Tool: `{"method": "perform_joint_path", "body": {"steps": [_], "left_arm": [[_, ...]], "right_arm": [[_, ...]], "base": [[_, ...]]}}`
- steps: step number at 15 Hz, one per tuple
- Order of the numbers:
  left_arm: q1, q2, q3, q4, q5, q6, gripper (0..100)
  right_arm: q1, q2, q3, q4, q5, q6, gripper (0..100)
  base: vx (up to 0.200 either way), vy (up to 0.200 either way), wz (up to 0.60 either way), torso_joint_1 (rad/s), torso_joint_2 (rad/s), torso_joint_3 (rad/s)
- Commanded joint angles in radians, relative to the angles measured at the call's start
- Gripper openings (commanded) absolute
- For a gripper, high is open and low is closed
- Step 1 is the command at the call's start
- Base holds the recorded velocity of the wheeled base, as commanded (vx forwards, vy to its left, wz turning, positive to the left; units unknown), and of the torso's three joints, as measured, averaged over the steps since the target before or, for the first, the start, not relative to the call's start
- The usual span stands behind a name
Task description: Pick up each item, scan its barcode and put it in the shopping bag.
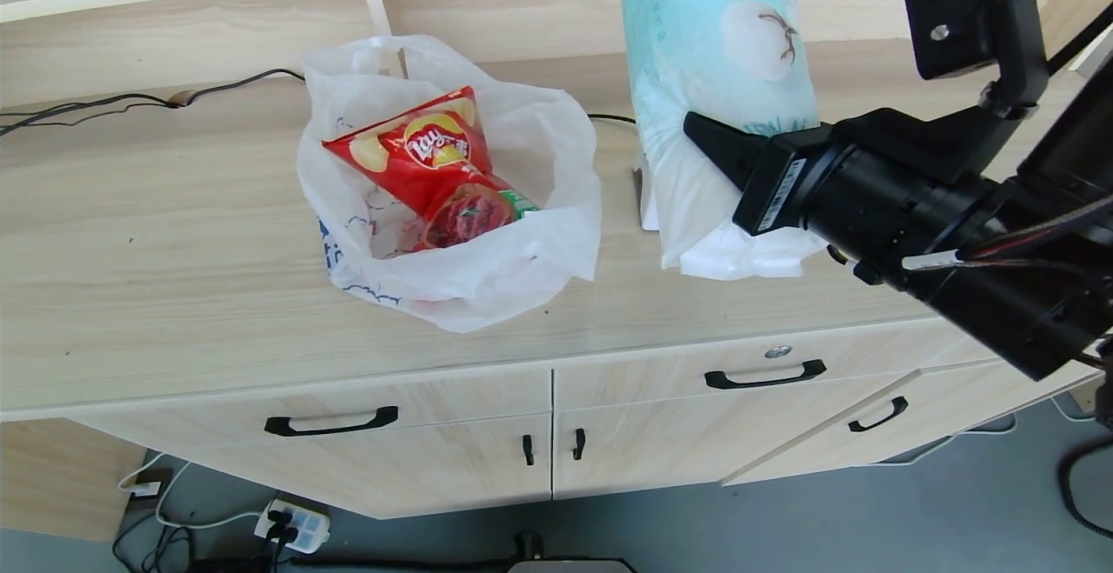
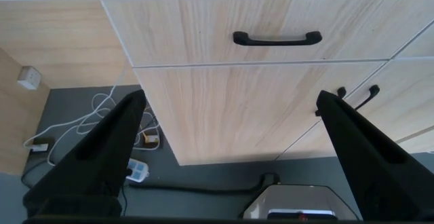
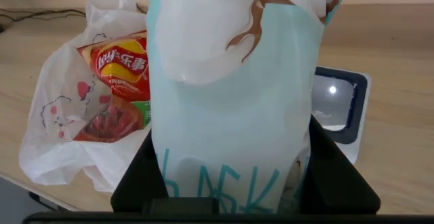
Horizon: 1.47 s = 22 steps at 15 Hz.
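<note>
two arms, two very different poses: the right arm comes in from the robot's right of the shopping bag, stretched low and nearly level over the surface. the right jaws are clamped on a pale blue-green pack printed with a cotton boll, gripping it near its lower end. the pack stands roughly upright just beside the bag, apart from it; whether its white bottom end rests on the surface i cannot tell. the shopping bag stands open on the surface with a red chips bag sticking out of its mouth. the right wrist view adds both fingers pressing the pack's two sides. it also brings in a white-framed scanner with a dark window and a small light spot, beyond the pack on the side away from the bag. the left wrist view shows the left jaws spread wide apart, their fingers pointing more forward than down, toward the front of the cabinet, lower than the bag. they face a drawer with a black handle, and a power strip and loose cables lie on the floor beneath.
</note>
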Motion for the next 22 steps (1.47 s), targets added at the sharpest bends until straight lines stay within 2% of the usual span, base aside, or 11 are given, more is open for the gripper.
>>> {"method": "perform_joint_path", "body": {"steps": [1,3,7,10,15,22], "left_arm": [[0.001,0.0,0.0,-0.001,0.0,-0.001,100],[0.001,0.0,0.0,-0.001,0.0,0.001,100],[0.001,0.0,0.0,-0.004,0.0,0.001,100],[0.001,0.0,0.0,-0.004,0.0,0.001,100],[0.001,0.0,0.0,-0.004,0.0,0.002,100],[0.001,0.0,0.0,-0.005,0.0,0.002,100]], "right_arm": [[-0.019,0.034,-0.026,-0.001,0.019,0.011,0],[-0.071,0.058,-0.068,-0.001,0.055,0.011,0],[-0.186,0.095,-0.085,-0.004,0.166,0.014,0],[-0.248,0.13,-0.122,-0.059,0.19,0.01,0],[-0.312,0.169,-0.183,-0.074,0.2,-0.012,0],[-0.358,0.242,-0.244,-0.074,0.195,-0.018,0]], "base": [[0.0,0.2,0.0,0.007,0.01,0.002],[0.0,0.2,0.0,0.002,0.0,0.005],[0.0,0.0,0.0,0.0,0.0,0.0],[0.0,0.0,0.0,0.0,0.0,0.0],[0.0,0.0,0.0,0.0,0.0,0.0],[0.0,0.0,0.0,0.0,0.0,0.0]]}}
